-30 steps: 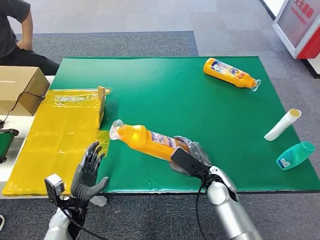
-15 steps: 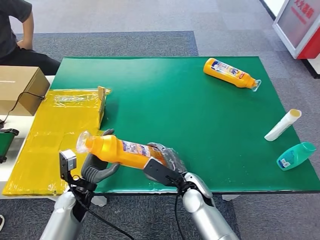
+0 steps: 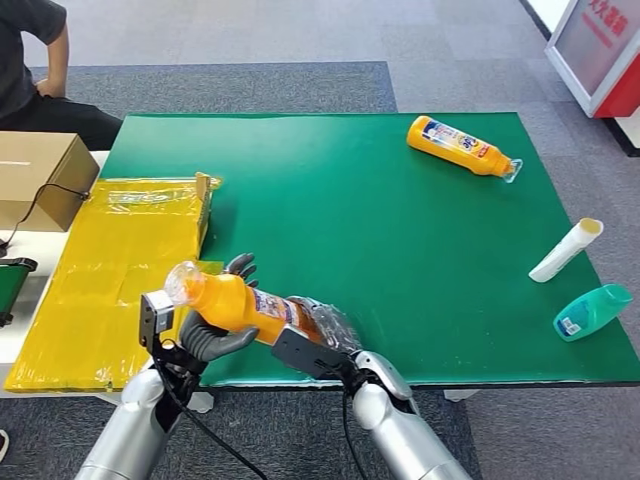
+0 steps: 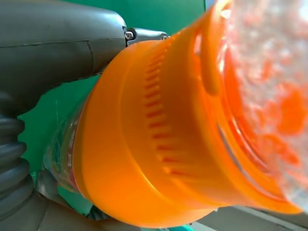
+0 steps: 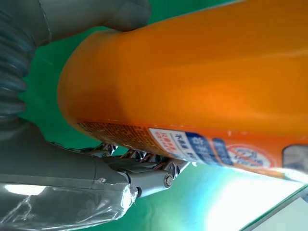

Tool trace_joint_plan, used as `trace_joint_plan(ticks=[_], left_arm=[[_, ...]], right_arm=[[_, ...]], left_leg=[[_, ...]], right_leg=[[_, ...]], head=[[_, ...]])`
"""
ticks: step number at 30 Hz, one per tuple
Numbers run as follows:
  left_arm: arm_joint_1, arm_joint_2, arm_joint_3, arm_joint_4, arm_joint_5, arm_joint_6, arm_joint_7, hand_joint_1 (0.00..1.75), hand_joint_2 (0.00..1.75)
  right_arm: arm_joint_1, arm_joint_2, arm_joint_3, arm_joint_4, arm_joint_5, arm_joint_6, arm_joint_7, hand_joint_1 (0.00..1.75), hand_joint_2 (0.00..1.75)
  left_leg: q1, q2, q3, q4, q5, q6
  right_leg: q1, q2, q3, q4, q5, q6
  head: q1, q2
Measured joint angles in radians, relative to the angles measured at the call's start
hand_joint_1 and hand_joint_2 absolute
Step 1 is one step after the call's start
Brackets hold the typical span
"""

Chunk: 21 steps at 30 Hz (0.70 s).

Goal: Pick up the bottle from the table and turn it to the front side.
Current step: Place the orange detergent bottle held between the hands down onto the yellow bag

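Observation:
An orange bottle (image 3: pixel 241 305) with a clear cap and a printed label hangs on its side above the near edge of the green table (image 3: pixel 377 220), cap pointing left. My right hand (image 3: pixel 332 330) grips its base end. My left hand (image 3: pixel 215 335) wraps around the neck end, fingers behind it and thumb beneath. In the left wrist view the orange bottle (image 4: pixel 152 144) is very close, with the fingers behind it. The right wrist view shows the bottle's body (image 5: pixel 203 72) and label, with my right hand's fingers (image 5: pixel 72 168) against it.
A second orange bottle (image 3: pixel 460 146) lies at the table's far right. A white tube (image 3: pixel 564 249) and a teal bottle (image 3: pixel 591 311) lie near the right edge. A yellow plastic sheet (image 3: pixel 113 270) and a cardboard box (image 3: pixel 38 175) are on the left, with a seated person (image 3: pixel 30 60) behind.
My right hand has carried the bottle left and off the table surface. My left hand moved right and closed around the bottle's neck end.

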Motion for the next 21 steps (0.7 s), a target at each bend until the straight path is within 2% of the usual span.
trace_joint_plan(ticks=[2, 3, 4, 6, 11, 16, 21], left_arm=[[-0.005, 0.006, -0.020, 0.005, 0.001, 0.001, -0.015, 1.52, 1.75], [-0.007, 0.010, -0.031, 0.006, -0.002, 0.005, -0.028, 1.75, 1.75], [-0.009, 0.013, -0.043, 0.008, -0.012, 0.015, -0.041, 1.75, 1.75], [-0.010, 0.018, -0.066, 0.005, -0.072, 0.067, -0.061, 1.75, 1.75], [0.000, 0.013, -0.098, -0.082, -0.413, 0.311, -0.030, 1.75, 1.75], [0.014, 0.015, -0.101, -0.187, -0.723, 0.440, 0.049, 1.75, 1.75], [0.023, 0.035, -0.059, -0.288, -1.068, 0.543, 0.149, 1.75, 1.75]], right_arm=[[-0.003, 0.000, 0.009, 0.007, 0.001, -0.004, 0.000, 0.52, 1.75], [-0.005, 0.000, 0.014, 0.012, 0.000, -0.006, 0.000, 0.16, 1.75], [-0.006, 0.000, 0.019, 0.015, -0.001, -0.009, 0.000, 0.00, 1.75], [-0.007, 0.002, 0.029, 0.020, -0.007, -0.015, 0.000, 0.00, 1.75], [-0.002, 0.006, 0.033, -0.002, -0.023, -0.021, 0.015, 0.00, 1.75], [0.037, 0.005, 0.003, -0.061, -0.020, -0.011, 0.032, 0.00, 1.75], [0.084, -0.001, -0.054, -0.139, -0.011, 0.009, 0.050, 0.00, 1.75]], left_leg=[[0.000, 0.000, 0.000, 0.000, 0.000, 0.000], [0.000, 0.000, 0.000, 0.000, 0.000, 0.000], [0.000, 0.000, 0.000, 0.000, 0.000, 0.000], [0.000, 0.000, 0.000, 0.000, 0.000, 0.000], [0.000, 0.000, 0.001, 0.000, 0.000, 0.000], [0.000, 0.000, 0.001, 0.000, 0.000, 0.000], [0.000, 0.000, 0.001, 0.000, 0.001, -0.001]], right_leg=[[0.000, 0.000, 0.000, 0.000, 0.000, 0.000], [0.000, 0.000, 0.000, 0.000, 0.000, 0.000], [0.000, 0.000, 0.000, 0.000, 0.000, 0.000], [0.000, 0.000, 0.000, 0.000, 0.000, 0.000], [0.000, 0.000, 0.001, 0.000, 0.000, 0.000], [0.000, 0.000, 0.001, 0.000, 0.000, 0.000], [0.000, 0.000, 0.000, 0.000, 0.001, -0.001]], head=[[0.000, 0.000], [0.000, 0.000], [0.000, 0.000], [0.000, 0.000], [0.000, 0.000], [0.000, 0.000], [0.000, 0.000]])
